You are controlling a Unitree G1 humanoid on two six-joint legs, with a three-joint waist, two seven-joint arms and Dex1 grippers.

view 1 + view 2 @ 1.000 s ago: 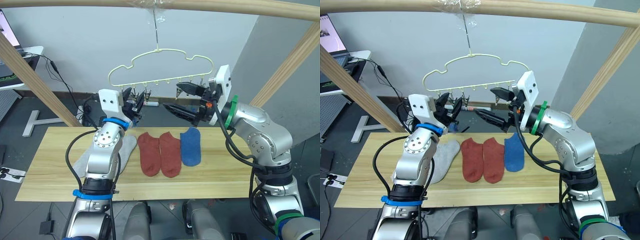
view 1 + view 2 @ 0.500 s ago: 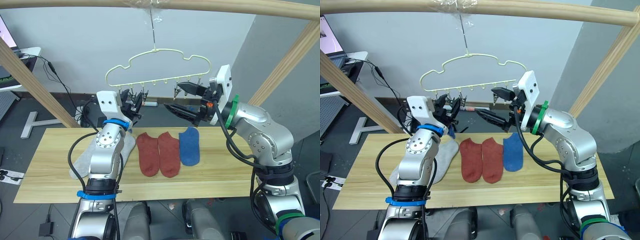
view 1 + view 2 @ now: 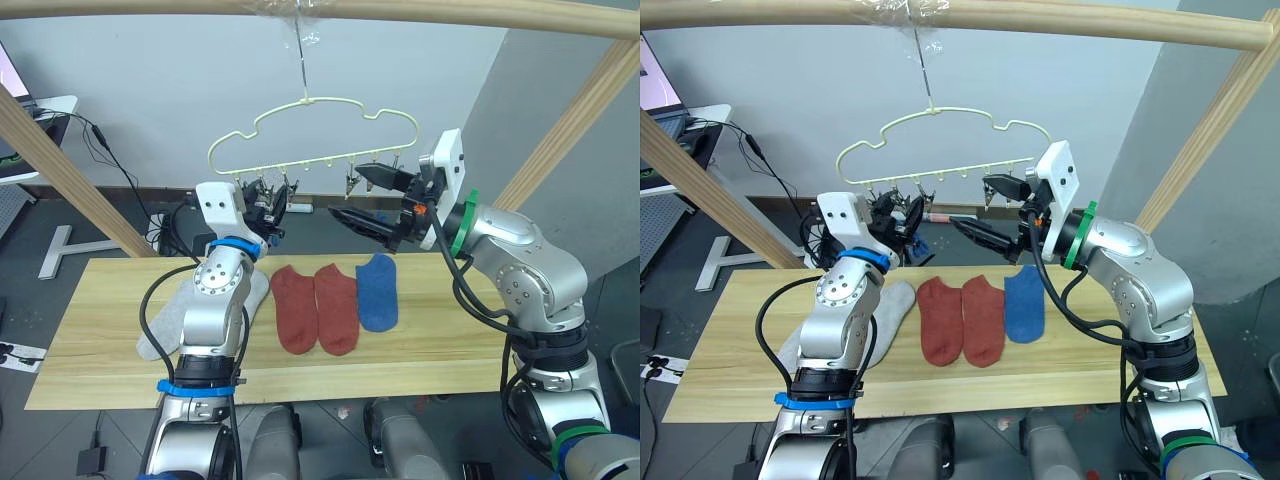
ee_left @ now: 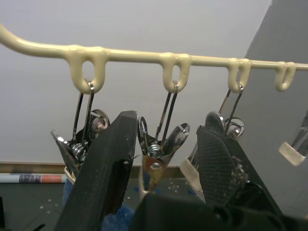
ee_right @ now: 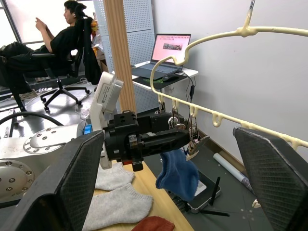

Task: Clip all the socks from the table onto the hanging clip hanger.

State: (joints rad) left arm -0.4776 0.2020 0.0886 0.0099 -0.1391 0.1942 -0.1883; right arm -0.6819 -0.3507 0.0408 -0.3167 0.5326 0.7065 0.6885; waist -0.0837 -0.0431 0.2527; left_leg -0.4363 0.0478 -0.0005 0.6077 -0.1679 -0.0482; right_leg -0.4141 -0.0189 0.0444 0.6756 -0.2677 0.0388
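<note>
Socks lie nearest, on the counter (image 3: 100,360) below the clip hanger (image 3: 310,135): a grey pair (image 3: 170,315) under its left end, two rust red socks (image 3: 315,305) under its middle, one blue sock (image 3: 378,292) just right of them. Above these, a second blue sock (image 5: 179,174) hangs from a clip near the hanger's left end, and the left tool (image 4: 166,144) sits spread at that same end, its fingers either side of a metal clip (image 4: 156,156).

The right tool (image 3: 362,198) hovers wide apart beneath the hanger's right clips, holding nothing.

Farthest, the hanger dangles by its hook from the wooden rail (image 3: 320,8), free to swing.

That freedom is the risk as I judge it: a push from the left tool could swing the hanger away, so the squeeze misses the clip, or nudges the neighbouring clip and drops the hung blue sock. With the right tool not steadying the hanger, a tilt could also shift the remaining clips out of reach.
</note>
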